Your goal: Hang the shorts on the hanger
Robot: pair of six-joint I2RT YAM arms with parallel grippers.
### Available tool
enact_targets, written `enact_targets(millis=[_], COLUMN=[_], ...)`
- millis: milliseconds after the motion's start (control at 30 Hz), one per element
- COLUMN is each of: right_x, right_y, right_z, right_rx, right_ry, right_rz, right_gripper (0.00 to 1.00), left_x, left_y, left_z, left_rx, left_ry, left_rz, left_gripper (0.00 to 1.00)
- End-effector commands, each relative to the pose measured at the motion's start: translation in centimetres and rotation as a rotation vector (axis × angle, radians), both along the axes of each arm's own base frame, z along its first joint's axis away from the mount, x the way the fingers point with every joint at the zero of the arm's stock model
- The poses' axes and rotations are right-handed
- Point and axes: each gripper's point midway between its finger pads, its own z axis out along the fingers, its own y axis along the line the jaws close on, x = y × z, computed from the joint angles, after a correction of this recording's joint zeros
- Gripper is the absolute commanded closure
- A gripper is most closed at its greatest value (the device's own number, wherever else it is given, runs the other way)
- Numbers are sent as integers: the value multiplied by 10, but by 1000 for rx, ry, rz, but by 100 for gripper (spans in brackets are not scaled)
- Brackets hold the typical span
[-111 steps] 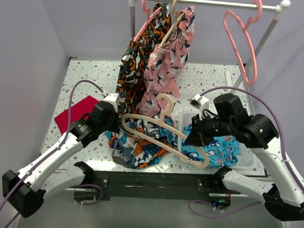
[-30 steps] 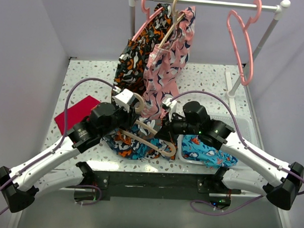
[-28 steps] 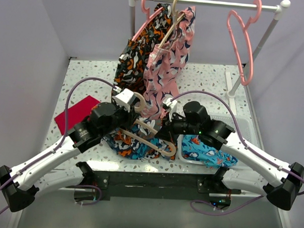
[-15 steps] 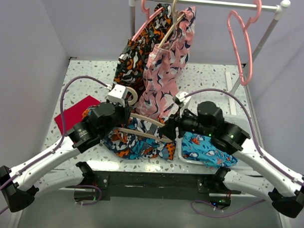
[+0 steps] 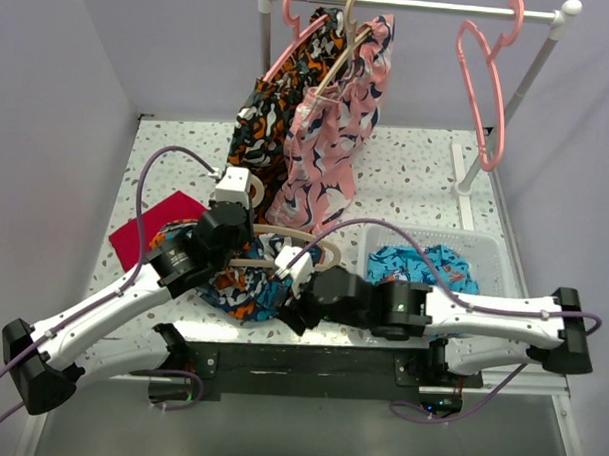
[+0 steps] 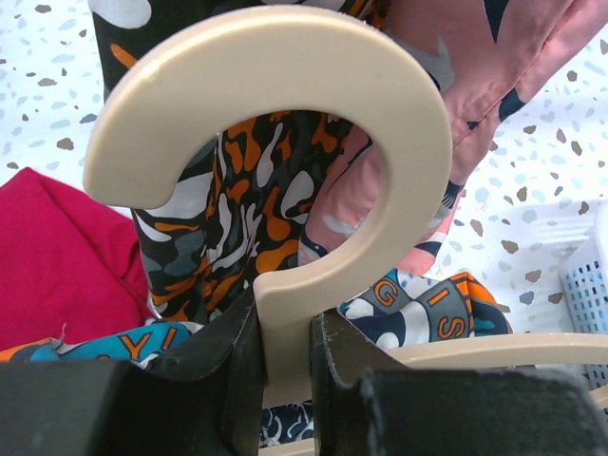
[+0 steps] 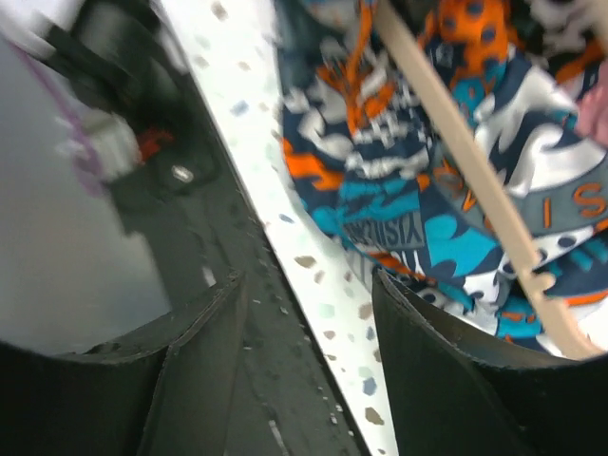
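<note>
Speckled table [image 5: 407, 162], lilac walls [image 5: 70, 60]. At 6 o'clock the right gripper [image 7: 304, 313] hangs with its jaws parted and empty, beside the shorts [image 7: 399, 190]. These are heaped at 7 o'clock under the hanger [image 6: 380, 123], whose neck the left gripper [image 6: 285, 361] pinches. The rack [image 5: 422, 6] stands at 12 o'clock. Since a second ago the right arm has swung left from the hanger's right end and opened.

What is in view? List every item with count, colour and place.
table: 1, white speckled
shorts: 1, blue-orange-black-white, table front
hanger: 1, cream, over shorts
basket: 1, white, right
turquoise shorts: 1, in basket
red cloth: 1, left
rail: 1, white, back
pink hangers: 2, on rail
black-orange shorts: 1, on rail
pink garment: 1, on rail
left end effector: 1, black, shut on hanger neck
right end effector: 1, black, open, beside shorts
</note>
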Motion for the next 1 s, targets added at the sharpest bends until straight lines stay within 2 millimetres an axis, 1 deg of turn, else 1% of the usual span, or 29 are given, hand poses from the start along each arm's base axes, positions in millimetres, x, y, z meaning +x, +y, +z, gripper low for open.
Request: enact_targets(millis=[0, 33, 67, 100, 133, 167, 200, 267, 300, 333, 367, 400, 433, 500, 533, 567, 633, 667, 700, 767, 800, 833, 867, 900, 933, 967], right_x=[21, 21, 19, 14, 17, 16, 15, 19, 22, 24, 31, 33, 35, 41, 44, 50, 54, 56, 59, 63, 64, 64, 65, 65, 63, 63], right_y=[12, 14, 22, 27, 29, 34, 39, 45, 47, 50, 48, 49, 53, 50, 52, 45, 44, 42, 39, 31, 28, 24, 19, 17, 14, 10], right_z=[-11, -18, -36, -41, -44, -46, -57, -59, -68, -67, -68, -69, -75, -77, -84, -84, -90, -88, -85, -81, -77, -76, -67, -62, -62, -51], right_rx=[3, -26, -78, -93, -114, -105, -127, -113, -139, -138, -153, -160, -179, -203, -224, -243, -253, -247, -231, -219, -203, -197, -172, -152, -148, -118], right_ry=[-168, -194, -213, -232, -268, -278, -289, -303, -319, -328, -355, -364, -376, -414, -430, -461, -477, -485, -494, -508, -510, -507, -496, -479, -473, -456], right_rz=[-176, -181, -176, -163, -191, -196, -200, -227, -240, -253, -300, -314, -322, -381, -403, -453, -490, -516, -562, -611, -638, -646, -661, -662, -654, -655], right_gripper=[41, 40, 39, 39, 37, 36, 33, 32, 31, 30, 30, 29, 29, 30, 30, 30, 37, 41, 49, 61, 72, 77, 83, 90, 94, 97], left_x=[6, 5, 4, 3, 2, 1, 0, -1, -2, -3, -4, -4, -6, -8, -9, -10, -12, -12, -13, -15, -16, -16, -17, -18, -19, -19], left_y=[5, 4, 4, 5, 3, 3, 3, 2, 2, 2, 2, 3, 2, 1, 1, 2, 3, 3, 4, 5, 7, 10, 12, 15, 17, 19], left_z=[33, 33, 33, 34, 33, 33, 33, 31, 33, 32, 33, 34, 36, 39, 40, 41, 42, 42, 42, 42, 43, 43, 43, 46, 48, 51], left_rx=[-52, -55, -59, -60, -64, -68, -68, -65, -61, -59, -60, -59, -67, -76, -80, -81, -83, -80, -79, -76, -73, -69, -65, -67, -67, -69], left_ry=[-57, -54, -49, -43, -38, -32, -23, -4, 3, 11, 14, 17, 14, 13, 11, 11, 12, 15, 17, 21, 19, 16, 16, 8, 3, -7], left_rz=[52, 46, 45, 46, 39, 35, 37, 31, 29, 26, 26, 27, 18, 5, -1, -1, -5, -5, -8, -9, -6, 2, 8, 16, 19, 23], left_gripper=[100, 100, 100, 100, 100, 100, 100, 100, 100, 100, 100, 100, 100, 100, 100, 100, 100, 100, 100, 100, 100, 100, 100, 100, 100, 100])
